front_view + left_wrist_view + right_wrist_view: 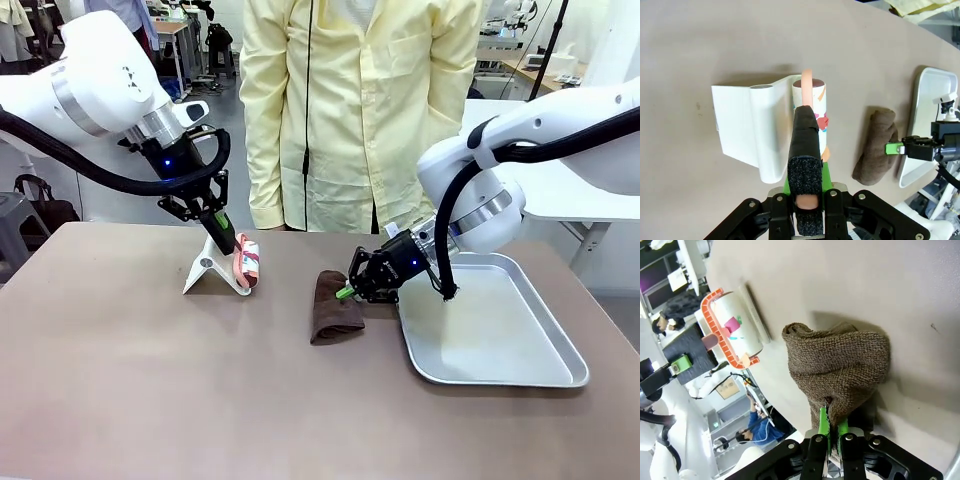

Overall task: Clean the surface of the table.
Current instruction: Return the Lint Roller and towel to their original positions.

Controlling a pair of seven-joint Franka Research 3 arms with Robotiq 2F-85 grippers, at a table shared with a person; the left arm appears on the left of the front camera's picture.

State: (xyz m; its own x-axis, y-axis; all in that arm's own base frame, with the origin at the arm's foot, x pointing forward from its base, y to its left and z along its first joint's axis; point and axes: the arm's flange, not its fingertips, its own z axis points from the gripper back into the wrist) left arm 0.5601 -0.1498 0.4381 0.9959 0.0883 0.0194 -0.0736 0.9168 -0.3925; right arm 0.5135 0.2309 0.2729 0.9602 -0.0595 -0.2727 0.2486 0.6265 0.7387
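The brownish-taupe table (150, 400) holds a folded brown cloth (333, 307) near its middle. My right gripper (352, 291) is shut on the cloth's right edge, and the right wrist view shows its green pads pinching the cloth (840, 365) against the table (865, 280). My left gripper (228, 245) is shut on the salmon handle of a lint roller (246, 262), whose printed roll (813, 100) lies beside a white stand (747, 130). The left wrist view also takes in the cloth (875, 150) and the right gripper (897, 148) farther off.
A shiny metal tray (560, 372) lies right of the cloth, close behind my right gripper. A person in a pale yellow shirt (360, 110) stands at the far edge. The near edge of the table is bare.
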